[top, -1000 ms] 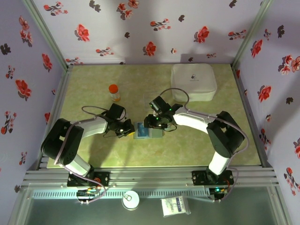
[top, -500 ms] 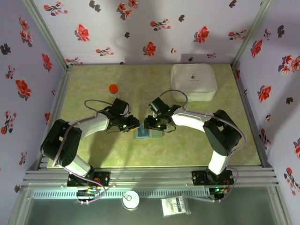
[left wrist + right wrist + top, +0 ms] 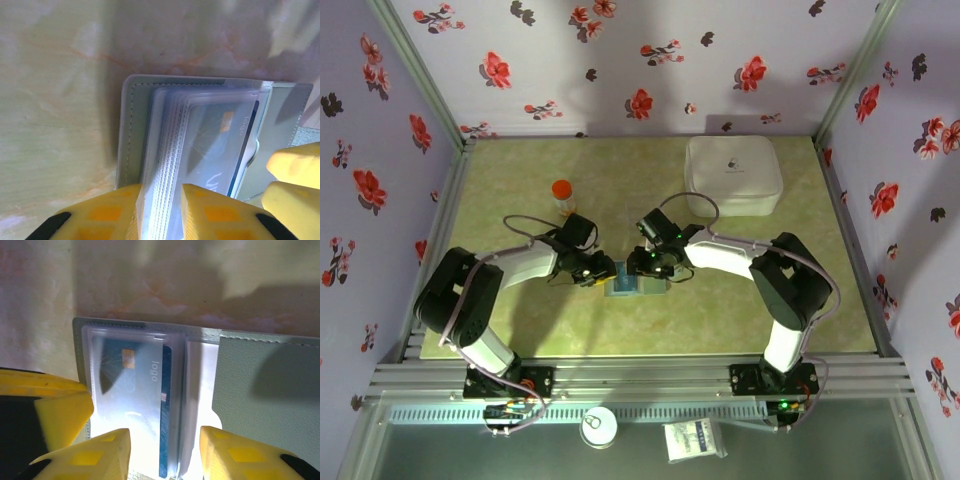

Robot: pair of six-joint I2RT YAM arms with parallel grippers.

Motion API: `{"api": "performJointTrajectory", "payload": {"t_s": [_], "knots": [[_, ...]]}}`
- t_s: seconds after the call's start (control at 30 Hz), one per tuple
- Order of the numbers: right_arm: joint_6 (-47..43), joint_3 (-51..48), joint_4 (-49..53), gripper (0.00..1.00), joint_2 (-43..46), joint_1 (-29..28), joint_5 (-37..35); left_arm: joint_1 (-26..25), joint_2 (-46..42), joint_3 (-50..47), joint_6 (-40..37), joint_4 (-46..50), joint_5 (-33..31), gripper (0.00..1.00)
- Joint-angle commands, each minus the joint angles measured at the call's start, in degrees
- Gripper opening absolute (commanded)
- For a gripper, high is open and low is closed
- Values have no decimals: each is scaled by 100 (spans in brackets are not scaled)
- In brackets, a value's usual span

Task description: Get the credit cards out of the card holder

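From above, the holder (image 3: pixel 638 287) lies open on the table (image 3: pixel 520 320), a little nearer than the middle. My left gripper (image 3: pixel 603 272) is at its left edge and my right gripper (image 3: pixel 642 266) is over its top. They face each other and are close together. A white case (image 3: pixel 733 175) sits at the far right, and an orange-capped bottle (image 3: pixel 563 197) stands far left of the holder, well apart from both.

Through my left wrist camera, my left gripper (image 3: pixel 161 215) is pinching the stack of clear sleeves (image 3: pixel 167 165). The stack fills the gap between my yellow fingers (image 3: pixel 112 212). The grey holder (image 3: pixel 129 140) lies flat beneath. A blue card (image 3: pixel 220 145) with a gold chip sits inside the top sleeve. My right arm's fingers (image 3: pixel 295 177) are at the right edge of this view, just beside the holder.

Through my right wrist camera, my right gripper (image 3: pixel 165 455) is spread, with its fingers either side of the near edge of the sleeved card (image 3: pixel 145 360). I cannot tell whether the pads touch it. The card is in the left panel, and the right panel of the holder (image 3: pixel 265 390) is plain grey. One of my left arm's fingers (image 3: pixel 57 412) is pressed against the left edge of the sleeve.
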State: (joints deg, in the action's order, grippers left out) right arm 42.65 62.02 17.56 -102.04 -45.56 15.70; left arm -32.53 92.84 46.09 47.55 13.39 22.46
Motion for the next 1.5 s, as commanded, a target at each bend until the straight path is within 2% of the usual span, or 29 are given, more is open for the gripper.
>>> {"api": "performJointTrajectory", "payload": {"t_s": [0.0,0.37,0.77,1.17,1.47], "knots": [[104,24,-220,37,-130,-36,196,-23,99,17,-158,138,-67,25],[200,56,-528,31,-366,-39,387,-25,129,-79,-130,138,-86,17],[151,9,-313,26,-444,-47,155,-16,136,-91,-131,139,-87,17],[-44,119,298,26,-160,-49,-309,-9,134,-109,-112,124,-88,17],[-29,57,236,26,72,-49,-292,-3,-89,-54,-101,193,-127,16]]}}
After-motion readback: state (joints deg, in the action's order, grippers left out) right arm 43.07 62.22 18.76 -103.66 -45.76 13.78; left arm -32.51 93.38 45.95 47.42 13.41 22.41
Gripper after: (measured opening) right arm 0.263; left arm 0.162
